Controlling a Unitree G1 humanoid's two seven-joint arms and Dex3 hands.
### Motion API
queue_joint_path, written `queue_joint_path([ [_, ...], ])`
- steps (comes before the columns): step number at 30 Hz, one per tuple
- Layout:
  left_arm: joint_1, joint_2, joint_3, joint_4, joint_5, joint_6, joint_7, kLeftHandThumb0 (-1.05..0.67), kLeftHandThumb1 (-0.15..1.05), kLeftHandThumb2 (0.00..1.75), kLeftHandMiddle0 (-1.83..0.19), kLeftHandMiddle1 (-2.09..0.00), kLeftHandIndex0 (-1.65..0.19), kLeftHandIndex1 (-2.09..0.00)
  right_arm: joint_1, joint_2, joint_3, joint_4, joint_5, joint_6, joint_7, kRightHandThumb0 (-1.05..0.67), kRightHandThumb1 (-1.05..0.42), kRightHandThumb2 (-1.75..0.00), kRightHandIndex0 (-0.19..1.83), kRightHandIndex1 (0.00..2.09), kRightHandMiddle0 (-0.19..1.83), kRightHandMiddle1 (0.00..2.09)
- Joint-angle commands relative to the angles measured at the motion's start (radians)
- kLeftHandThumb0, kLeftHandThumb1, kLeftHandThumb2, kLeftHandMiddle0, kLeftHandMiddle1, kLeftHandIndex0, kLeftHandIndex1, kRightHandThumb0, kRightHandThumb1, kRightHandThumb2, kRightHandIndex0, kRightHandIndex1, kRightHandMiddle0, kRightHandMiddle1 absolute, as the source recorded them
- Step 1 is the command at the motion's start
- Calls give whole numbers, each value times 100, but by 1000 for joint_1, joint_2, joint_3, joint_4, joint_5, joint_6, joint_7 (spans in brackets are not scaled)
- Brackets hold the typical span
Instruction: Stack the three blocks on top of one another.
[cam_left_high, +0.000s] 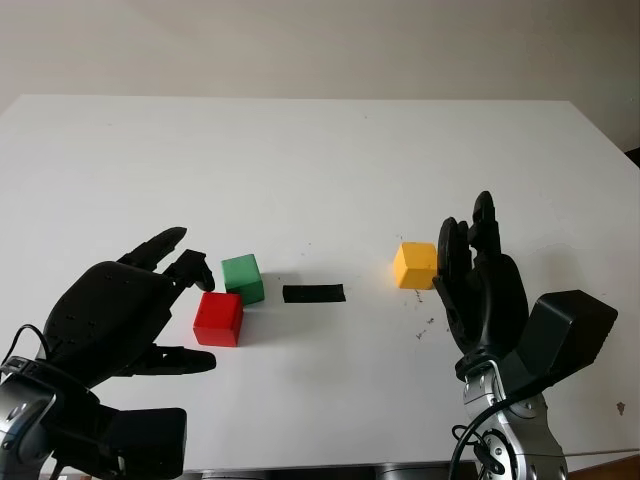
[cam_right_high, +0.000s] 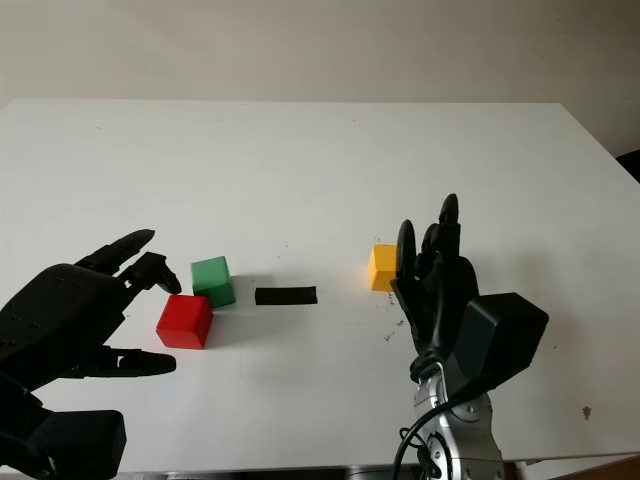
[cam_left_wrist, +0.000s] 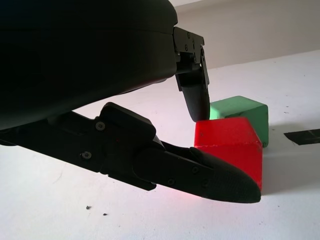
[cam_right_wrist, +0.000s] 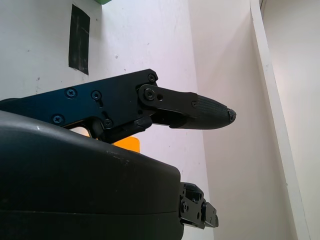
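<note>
Head views: the white worktop carries three blocks, none stacked. The red block sits at about 8 o'clock from the worktop's middle, with the green block just beside it at its 1 o'clock; whether the two touch cannot be told. A black tape strip lies flat at 3 o'clock from the green block. The yellow block stands apart, at 3 o'clock from the strip.

The left hand is at 9 o'clock of the red block, open, holding nothing, its fingers reaching on either side of that block. The right hand is upright at 4 o'clock of the yellow block, open and holding nothing.

Left wrist view: the red block lies between two fingers, one close above its top edge, one alongside its lower face. Contact cannot be confirmed. The green block is directly behind.

Right wrist view: one finger extends over bare worktop; the tape strip lies beyond.
</note>
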Motion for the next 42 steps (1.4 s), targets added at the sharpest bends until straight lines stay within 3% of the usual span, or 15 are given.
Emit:
queue_joint_path([
  [1, 3, -11, -16, -12, 14, -3, 17, -91, 105, 11, -13, -5, 3, -135, 4, 8, -3, -16, 4, -10, -1, -61, -105, -54, -19, 0, -19, 0],
  [3, 2, -16, -24, -8, 21, -4, 25, -93, 105, 11, -13, -5, 5, -139, 4, 7, -2, -16, 2, -10, -1, -62, -105, -54, -19, 0, -19, 0],
  [6, 0, -25, -34, -2, 25, -3, 37, -94, 105, 11, -12, -5, 18, -167, 5, 8, -2, -17, 2, -8, -2, -61, -105, -54, -19, 0, -19, 0],
  [10, 0, -29, -43, 10, 34, -7, 63, -93, 105, 9, -12, -5, 19, -177, 9, 5, 0, -20, 2, -9, 1, -61, -105, -54, -19, 0, -19, 0],
  [15, 1, -24, -44, 13, 30, -10, 59, -86, 105, 8, -12, -5, 19, -178, 12, 4, 0, -22, 5, -13, 7, -60, -105, -55, -19, 0, -19, 0],
  [26, 6, -5, -42, 24, 50, -31, 65, -50, 100, 5, -16, -6, 16, -176, 15, 5, -2, -25, 6, -12, 6, -62, -105, -53, -19, 0, -19, 0],
  [31, 2, -5, -46, 29, 63, -34, 68, -46, 100, 5, -17, -6, 14, -171, 17, 4, 0, -28, 4, -11, 6, -62, -105, -53, -19, 0, -19, 0],
  [35, 2, -8, -47, 23, 60, -29, 57, -48, 100, 5, -15, -5, 11, -157, 18, 5, -1, -33, 6, -6, 4, -62, -105, -53, -19, 0, -19, 0],
  [39, 3, -5, -44, 15, 51, -28, 43, -59, 99, 5, -11, -5, -1, -96, 20, 3, -2, -34, 7, -1, 5, -62, -105, -53, -19, 0, -19, 0],
  [42, 7, -6, -35, 5, 21, -29, 22, -64, 99, 5, -7, -5, -6, -64, 23, 0, 1, -33, 1, -4, 6, -62, -105, -53, -19, 0, -19, 0],
])
